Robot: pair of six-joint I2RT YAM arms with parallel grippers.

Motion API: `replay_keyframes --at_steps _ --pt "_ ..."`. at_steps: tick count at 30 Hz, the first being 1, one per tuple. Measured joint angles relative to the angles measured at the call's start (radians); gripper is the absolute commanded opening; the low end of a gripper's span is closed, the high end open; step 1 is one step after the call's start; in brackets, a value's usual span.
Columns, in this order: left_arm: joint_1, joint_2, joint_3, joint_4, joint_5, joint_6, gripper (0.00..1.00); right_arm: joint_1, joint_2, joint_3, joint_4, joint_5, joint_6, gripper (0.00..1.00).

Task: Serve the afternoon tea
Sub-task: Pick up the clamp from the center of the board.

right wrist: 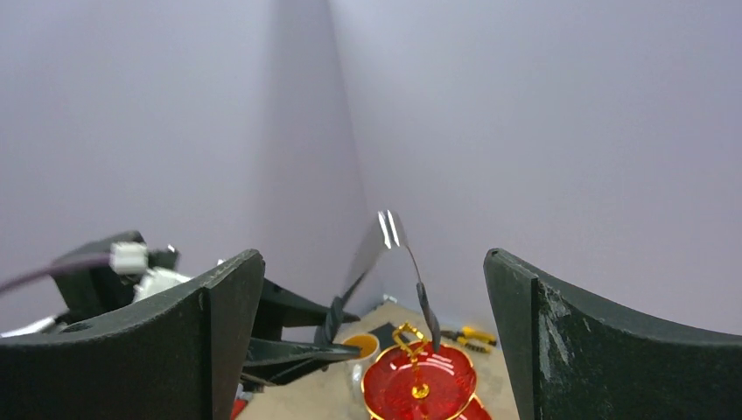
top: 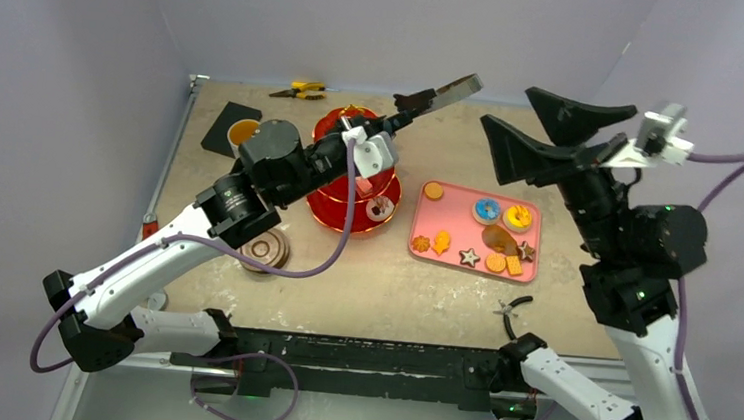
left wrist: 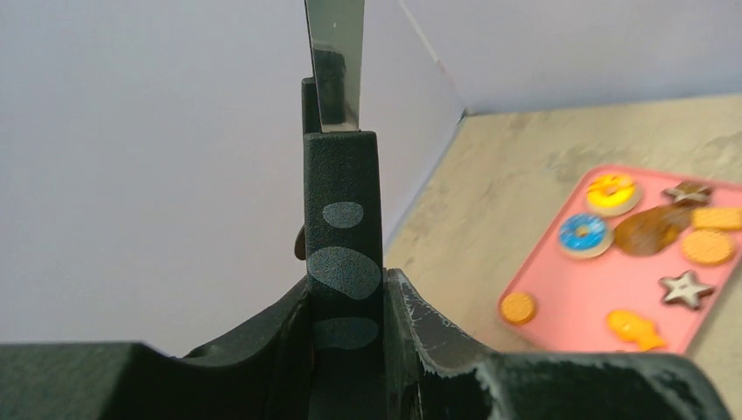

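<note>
The left end effector point(top: 415, 101) is clenched on the black grip of the tongs point(top: 455, 88), high above the bench point(top: 382, 281). It sits past the far side of the red stand point(top: 326, 204), which lies under that arm's wrist. The tongs' long axis runs up and away toward the far right corner. In the right wrist view the two metal strips meet at that raised end.

The pastries point(top: 487, 211) are on the pink tray point(top: 455, 223), to the right of the stand. They lie down and toward the near side of the tongs, roughly crosswise to the way the tongs point. I judge the tool has to swing round and tip down before it can reach them.

The right end effector point(top: 507, 105) is released, jaws wide, raised over the tray's far edge. It is nearer the pastries but holds nothing, and its arm hangs close to the path the tongs would take.

The mug point(top: 244, 132) of tea stands far left and a brown saucer point(top: 267, 250) near left, both well apart from the tray.
</note>
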Motion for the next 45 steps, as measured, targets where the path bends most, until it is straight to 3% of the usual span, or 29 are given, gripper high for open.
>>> replay_keyframes --at_steps 4,12,23,45 --pt "0.0 -0.005 0.019 -0.001 0.052 -0.089 0.0 0.0 0.065 -0.021 0.019 -0.068 0.022 0.99" --pt "0.0 -0.011 0.019 -0.006 0.078 -0.115 0.0 0.0 0.231 -0.013 0.012 -0.18 0.079 0.99" --pt "0.0 -0.011 0.019 -0.036 0.096 -0.113 0.0 0.0 0.273 -0.013 0.039 -0.28 0.116 0.99" --pt "0.002 -0.009 0.029 -0.046 0.058 -0.058 0.0 0.008 0.362 0.057 -0.098 -0.294 0.115 0.99"
